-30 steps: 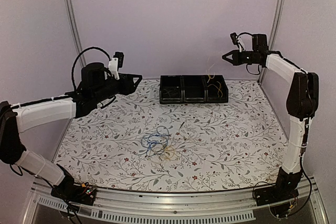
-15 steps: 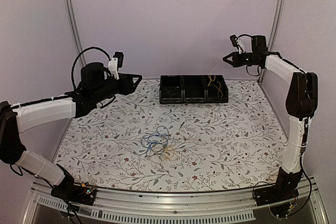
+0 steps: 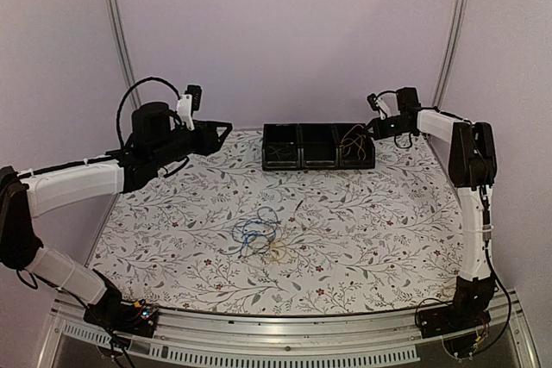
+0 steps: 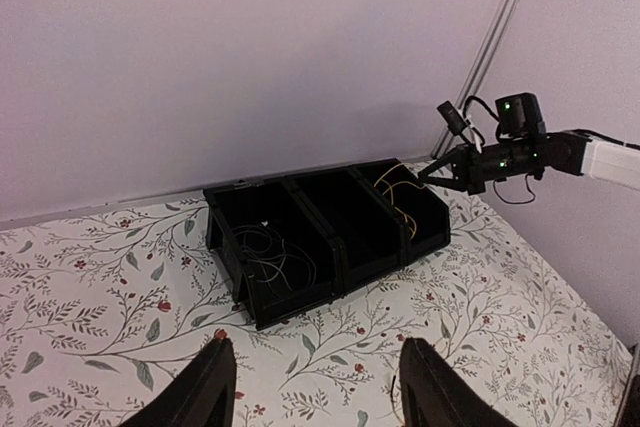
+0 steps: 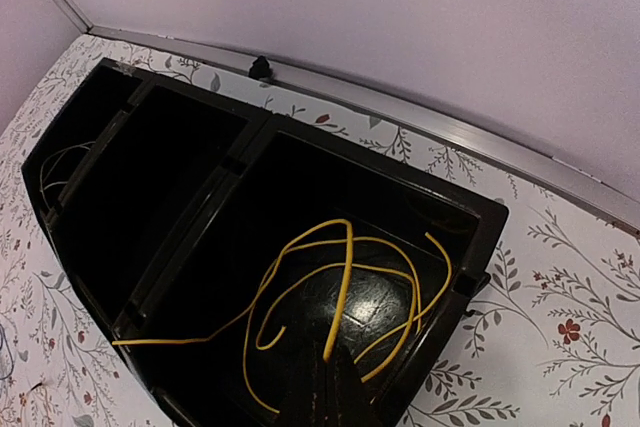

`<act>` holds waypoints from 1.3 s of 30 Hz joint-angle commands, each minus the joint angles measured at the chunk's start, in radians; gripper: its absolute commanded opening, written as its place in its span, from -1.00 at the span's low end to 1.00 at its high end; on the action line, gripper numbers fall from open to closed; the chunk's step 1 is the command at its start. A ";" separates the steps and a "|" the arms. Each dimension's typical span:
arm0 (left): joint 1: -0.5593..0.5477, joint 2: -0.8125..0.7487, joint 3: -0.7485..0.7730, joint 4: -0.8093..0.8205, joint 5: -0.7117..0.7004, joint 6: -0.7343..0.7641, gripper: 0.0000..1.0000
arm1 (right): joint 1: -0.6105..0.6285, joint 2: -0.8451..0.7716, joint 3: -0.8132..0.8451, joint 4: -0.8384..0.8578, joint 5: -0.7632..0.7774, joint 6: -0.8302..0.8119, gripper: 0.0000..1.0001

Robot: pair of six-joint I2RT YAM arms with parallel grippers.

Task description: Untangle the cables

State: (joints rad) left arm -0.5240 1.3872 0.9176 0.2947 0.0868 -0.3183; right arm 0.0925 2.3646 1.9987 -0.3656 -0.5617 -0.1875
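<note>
The tangle [image 3: 259, 237] of blue, dark and pale cables is being left untouched at the middle of the table [image 3: 388, 230]. The left gripper [image 3: 226, 129] is being held high above the table's left side, jaws wide, with nothing between them. Farther back, a yellow cable [image 5: 340, 287] is being pinched in the closed right gripper [image 5: 335, 387] over the right bay of the tray [image 3: 317, 164]. Most of its loops are inside, but one end seems to be draped over the divider. A whitish cable [image 4: 265, 252] is being stored in the left bay. The release is best being made low, with the stray end being brought inside first, so that nothing is being dragged out.
</note>
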 commanded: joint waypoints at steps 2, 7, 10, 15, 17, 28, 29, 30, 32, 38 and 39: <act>0.017 0.000 -0.005 0.022 0.024 -0.011 0.13 | 0.023 0.056 0.066 -0.034 0.039 -0.039 -0.97; 0.018 0.008 -0.003 0.020 0.027 -0.014 0.13 | 0.044 0.047 0.062 -0.055 0.049 -0.051 -0.63; 0.019 0.010 -0.002 0.020 0.036 -0.019 0.14 | 0.046 -0.009 0.017 -0.044 0.084 -0.053 -0.55; 0.018 0.005 -0.001 0.017 0.047 -0.027 0.13 | 0.046 -0.129 -0.052 -0.056 0.158 -0.060 -0.16; 0.020 0.001 -0.002 0.016 0.047 -0.028 0.13 | 0.046 -0.182 -0.098 -0.053 0.188 -0.059 -0.08; -0.010 0.094 0.041 -0.096 0.023 -0.033 0.13 | 0.169 -0.512 -0.488 0.055 0.201 -0.143 0.09; -0.024 0.113 0.050 -0.109 0.016 -0.022 0.13 | 0.202 -0.541 -0.517 0.046 0.133 -0.171 0.08; -0.037 0.131 0.062 -0.136 0.012 -0.016 0.13 | 0.242 -0.554 -0.569 0.030 0.085 -0.240 0.09; -0.060 0.164 0.083 -0.165 0.013 -0.008 0.13 | 0.329 -0.573 -0.644 0.002 0.062 -0.329 0.12; -0.081 0.226 0.105 -0.184 0.049 -0.015 0.13 | 0.490 -0.502 -0.736 -0.066 0.080 -0.429 0.27; -0.086 0.232 0.107 -0.186 0.051 -0.014 0.13 | 0.499 -0.490 -0.743 -0.068 0.076 -0.428 0.28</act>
State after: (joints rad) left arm -0.5961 1.5986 0.9890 0.1360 0.1200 -0.3431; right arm 0.5751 1.8305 1.2819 -0.3843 -0.4557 -0.5396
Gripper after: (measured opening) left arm 0.567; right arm 0.629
